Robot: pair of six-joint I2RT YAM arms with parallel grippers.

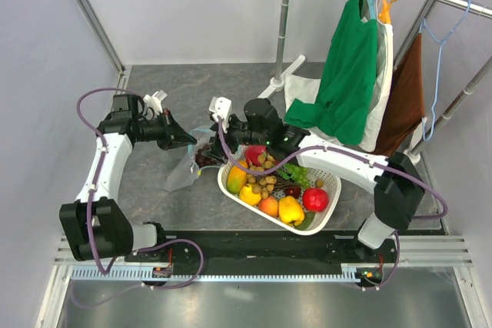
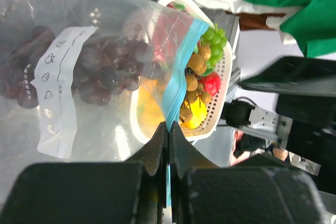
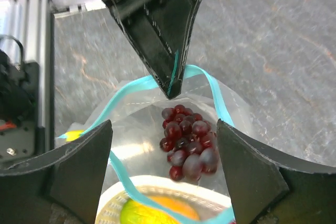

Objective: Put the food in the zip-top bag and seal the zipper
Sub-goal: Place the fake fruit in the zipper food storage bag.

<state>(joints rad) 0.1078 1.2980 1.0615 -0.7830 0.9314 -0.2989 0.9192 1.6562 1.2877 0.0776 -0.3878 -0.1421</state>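
The clear zip-top bag [image 1: 187, 168] lies left of the basket with its mouth held open. Dark purple grapes [image 3: 186, 140] lie inside it, also seen through the plastic [image 2: 100, 72]. My left gripper [image 2: 169, 129] is shut on the teal zipper [image 2: 178, 85] at the mouth's far edge, and it shows again from the other side [image 3: 170, 85]. Over the mouth, my right gripper [image 3: 164, 127] is open, the grapes below and between its fingers [image 3: 86, 166], nothing held. More food fills the basket: mango [image 1: 237, 179], brown berry cluster [image 1: 263, 174], peach [image 1: 268, 207].
A white perforated basket [image 1: 329, 183] sits at the centre, touching the bag's mouth, and also holds a red apple [image 1: 315, 199] and a yellow piece [image 1: 290, 210]. A clothes rack with a green shirt [image 1: 346, 74] stands at the back right. Grey walls close in left and behind.
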